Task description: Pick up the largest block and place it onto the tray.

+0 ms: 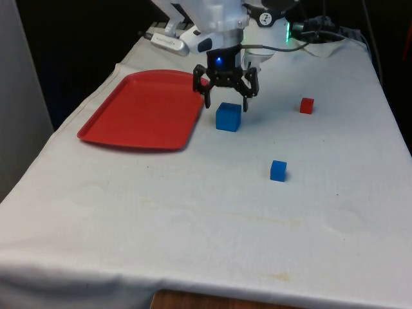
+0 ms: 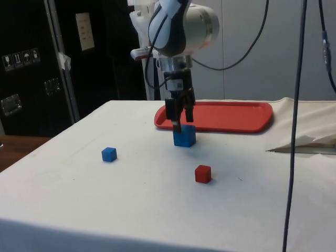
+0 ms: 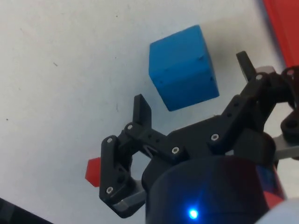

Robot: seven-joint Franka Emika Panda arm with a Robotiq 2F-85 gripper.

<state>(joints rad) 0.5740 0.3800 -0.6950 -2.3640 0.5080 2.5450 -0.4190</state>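
Claw (image 1: 226, 102) spread wide and holding nothing — it hangs just above the big blue block (image 1: 228, 117), which sits on the cloth just beside the red tray's (image 1: 129, 122) near corner. Best play here, I'd say: drop straight down so a finger passes each side of the block, square to its faces, then close low on its body rather than pinching the top edge. In the wrist view the block (image 3: 183, 66) sits between the fingertips (image 3: 141, 108) but a shade forward of the claw's centre — a small nudge before descending would help. The small blue cube (image 1: 278, 170) and red cube (image 1: 307, 105) lie well apart.
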